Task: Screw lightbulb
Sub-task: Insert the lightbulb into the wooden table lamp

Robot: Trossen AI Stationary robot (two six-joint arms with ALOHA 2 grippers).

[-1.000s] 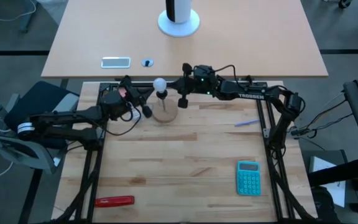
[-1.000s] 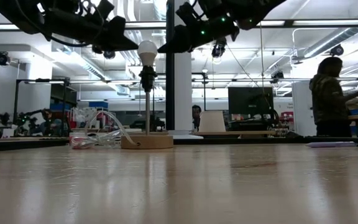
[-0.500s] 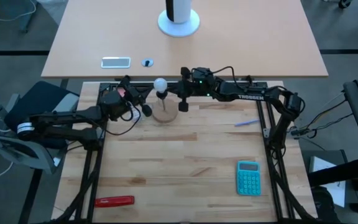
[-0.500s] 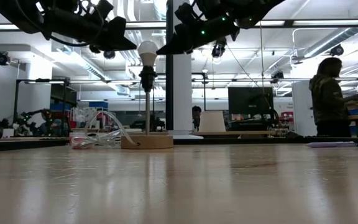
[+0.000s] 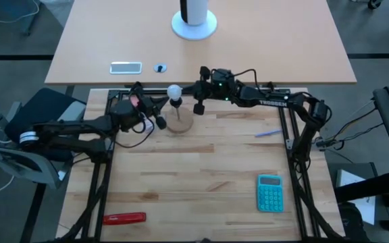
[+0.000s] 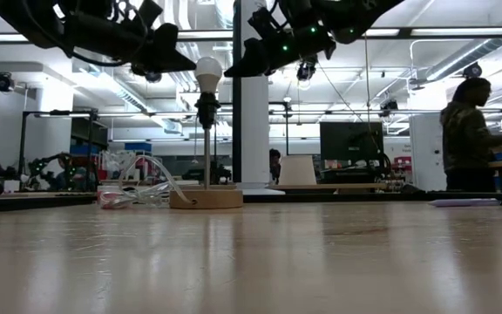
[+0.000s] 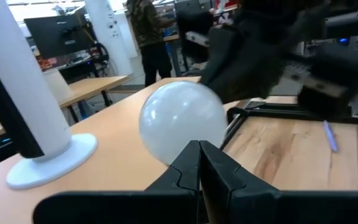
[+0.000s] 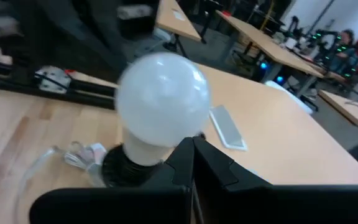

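The lightbulb (image 5: 174, 90) is small, white and round. It sits upright in the black socket (image 6: 206, 109) of a thin lamp stand on a round wooden base (image 5: 179, 123). My left gripper (image 7: 199, 146) is shut and hangs level just left of the bulb (image 6: 207, 71), at bulb height. My right gripper (image 8: 191, 144) is shut and hangs just right of the bulb. In the low view each gripper's tip is right up by the bulb, but neither holds anything.
A coiled cord (image 6: 133, 187) lies left of the wooden base. A teal calculator (image 5: 270, 192), a red tool (image 5: 124, 219) and a pen (image 5: 265, 133) lie on the table. A white cylinder (image 5: 194, 23) stands on the far desk. A person (image 6: 469, 131) stands behind.
My right gripper has edged toward the bulb and then drawn back a little toward the table's right edge, staying shut. The bulb and the stand have kept still.
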